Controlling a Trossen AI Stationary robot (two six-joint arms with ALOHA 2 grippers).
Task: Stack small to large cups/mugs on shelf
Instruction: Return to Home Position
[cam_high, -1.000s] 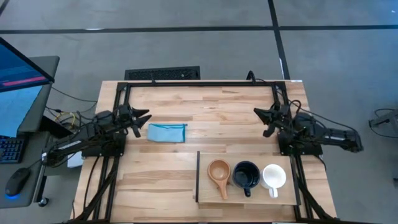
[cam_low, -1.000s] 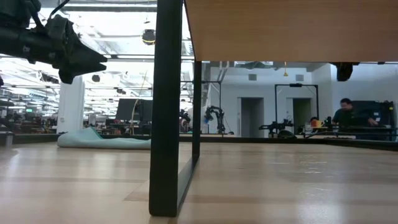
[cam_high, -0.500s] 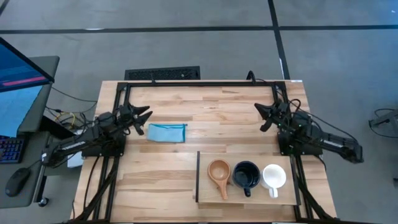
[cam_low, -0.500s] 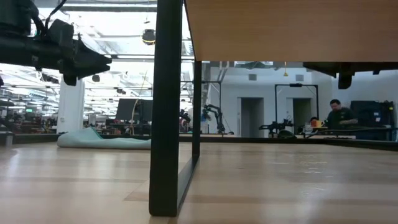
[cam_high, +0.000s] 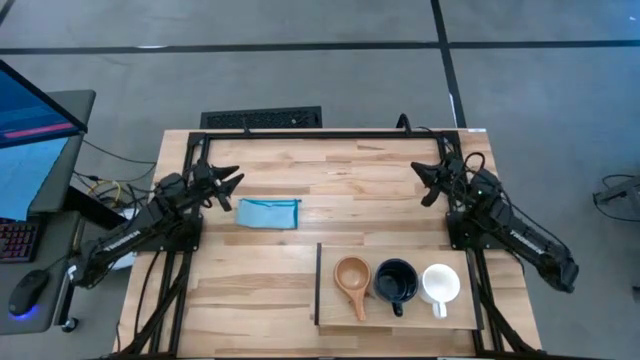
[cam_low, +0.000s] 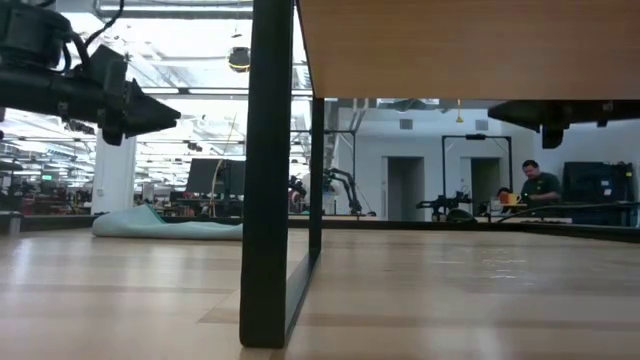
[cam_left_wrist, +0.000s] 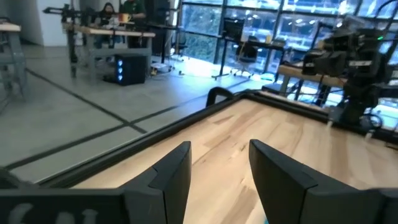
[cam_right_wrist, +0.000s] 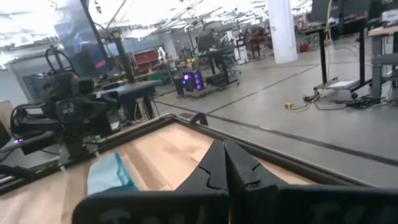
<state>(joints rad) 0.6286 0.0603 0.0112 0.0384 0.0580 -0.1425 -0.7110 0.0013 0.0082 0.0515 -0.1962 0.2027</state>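
High view: the left pincer (cam_high: 234, 186) hangs just beside the blue cloth (cam_high: 268, 212) and the right pincer (cam_high: 422, 182) over the tabletop (cam_high: 340, 165), while the tan cup (cam_high: 351, 273), black mug (cam_high: 396, 281) and white mug (cam_high: 440, 283) stand in a row on the shelf (cam_high: 400, 318). Left wrist view: fingers (cam_left_wrist: 174, 174) apart, gripping nothing. Right wrist view: fingers (cam_right_wrist: 214, 165) pressed together, empty.

No writing, label, brand, number or sign can be read in full in any view. In the high view, a monitor (cam_high: 35, 110) beside the worktop (cam_high: 360, 190) shows a blue screen with a red band across it. It may carry text, but anything on it is too small to make out.
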